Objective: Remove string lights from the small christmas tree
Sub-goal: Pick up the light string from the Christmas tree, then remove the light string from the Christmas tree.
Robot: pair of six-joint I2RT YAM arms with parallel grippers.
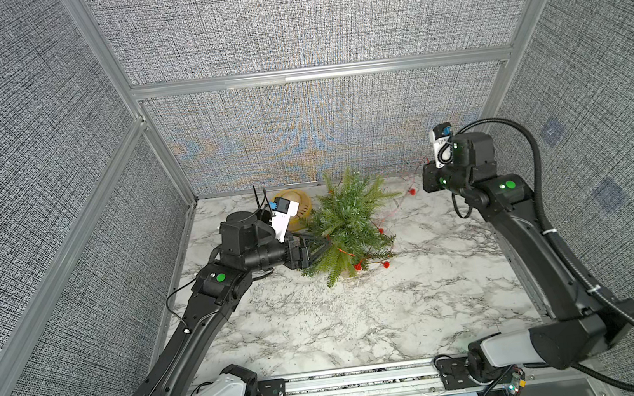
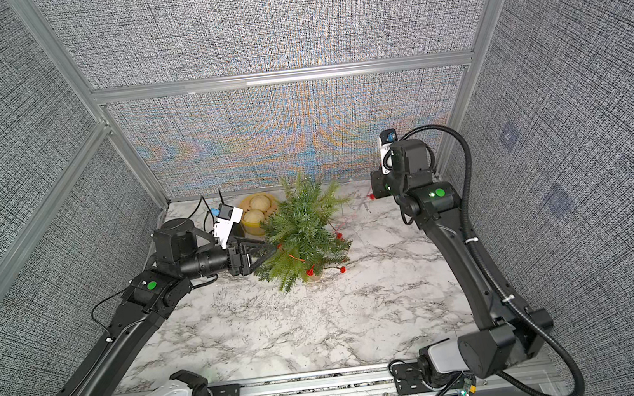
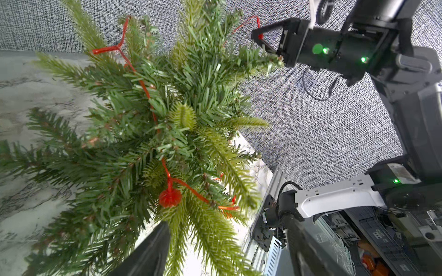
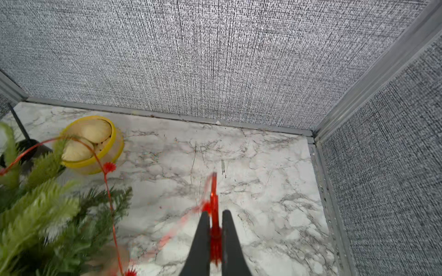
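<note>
We see a marble table (image 1: 322, 328) bearing a small tree (image 1: 344, 224), a yellow bowl (image 4: 102, 160), and string lights (image 1: 386, 265) trailing beside the tree's foot.

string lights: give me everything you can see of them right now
The string lights are a thin red wire carrying small round, bristly red bulbs. Most of it is draped through the branches of the small christmas tree, with several bulbs hanging low on its side near the marble table. One stretch runs from the tree to the right gripper, which is shut on a bulb and the wire, held above the table. No battery box shows.
</note>
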